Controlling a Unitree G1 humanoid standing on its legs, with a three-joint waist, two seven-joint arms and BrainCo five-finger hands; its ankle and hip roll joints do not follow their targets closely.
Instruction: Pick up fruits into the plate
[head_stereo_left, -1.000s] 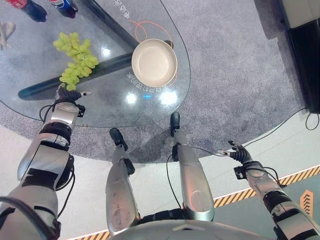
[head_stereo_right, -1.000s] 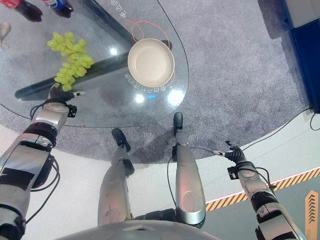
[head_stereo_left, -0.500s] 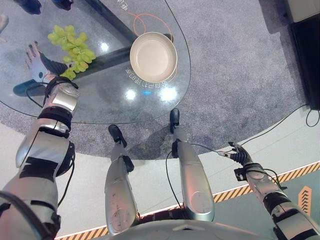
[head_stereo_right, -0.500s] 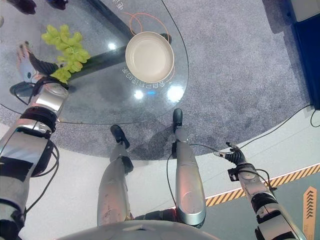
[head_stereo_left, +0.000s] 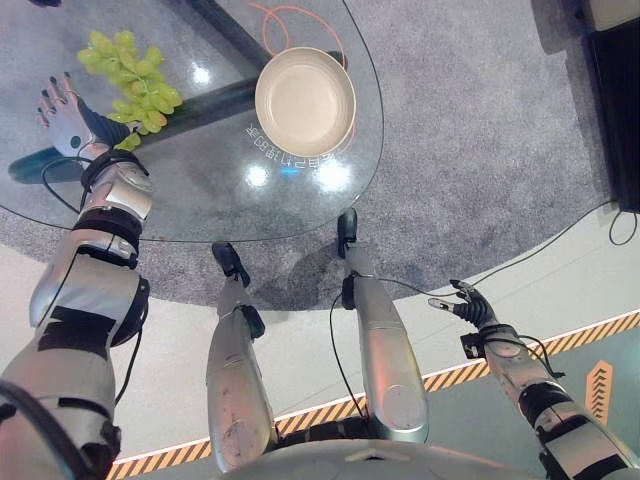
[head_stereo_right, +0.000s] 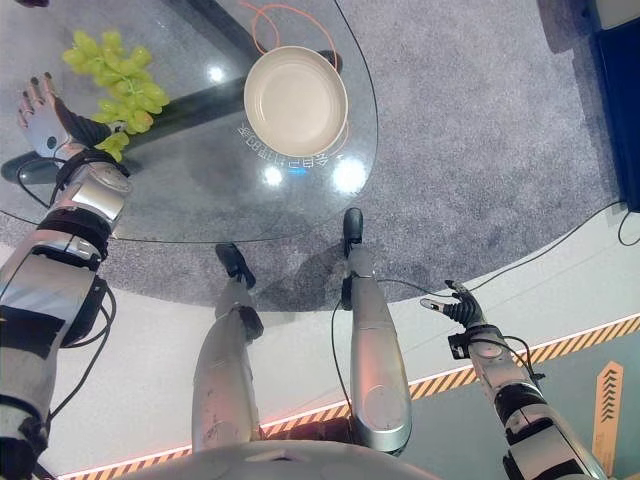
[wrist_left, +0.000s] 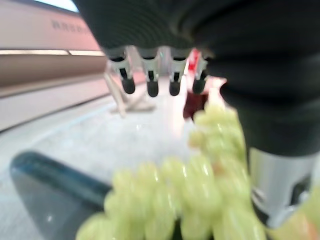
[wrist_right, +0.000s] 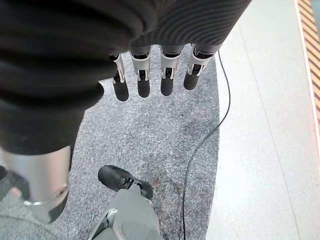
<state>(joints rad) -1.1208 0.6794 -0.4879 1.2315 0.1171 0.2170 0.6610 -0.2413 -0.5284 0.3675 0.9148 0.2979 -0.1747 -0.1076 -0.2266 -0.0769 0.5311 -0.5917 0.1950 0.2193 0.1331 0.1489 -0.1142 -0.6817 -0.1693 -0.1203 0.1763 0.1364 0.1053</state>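
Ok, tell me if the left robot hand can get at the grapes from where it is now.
Probably yes. The left robot hand is open over the glass table, right beside the grapes, with nothing between them. The plate sits apart, well off to the side.

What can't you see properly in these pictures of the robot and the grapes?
- Near end of the grapes: in the left eye view the left hand covers part of it, so touching or apart cannot be told.
- Grapes in the left wrist view: blurred, single fruits and stem unclear.
- Things beyond the fingers in the left wrist view: blurred, unrecognisable.
- Glass table: its far side is cut off by the eye views' top edge.
- Plate: print beside it too small.
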